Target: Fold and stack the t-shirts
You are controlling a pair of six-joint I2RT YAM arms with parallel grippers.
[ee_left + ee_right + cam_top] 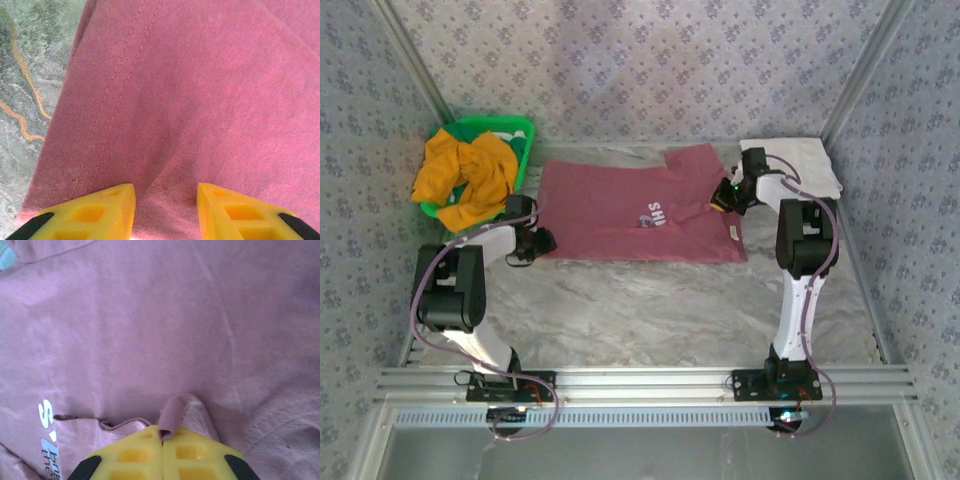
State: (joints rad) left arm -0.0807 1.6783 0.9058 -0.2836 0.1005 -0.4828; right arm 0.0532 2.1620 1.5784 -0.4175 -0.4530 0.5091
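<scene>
The maroon t-shirt (620,215) lies spread across the middle of the table, part of its white print (656,213) showing. My right gripper (722,198) is at its right side, near the folded-in sleeve. In the right wrist view that gripper (161,432) is shut on a small rolled pinch of maroon cloth (172,416). My left gripper (536,240) is at the shirt's near left corner. In the left wrist view its yellow fingers (107,210) stand open on the cloth (200,90) beside the stitched hem, a slight pucker between them. The mustard-orange t-shirt (465,175) is heaped in the basket.
The green plastic basket (515,128) stands at the back left, with the orange shirt spilling over its near rim. A white folded cloth (810,160) lies at the back right, behind the right arm. Bare marbled table (650,300) runs along the near side.
</scene>
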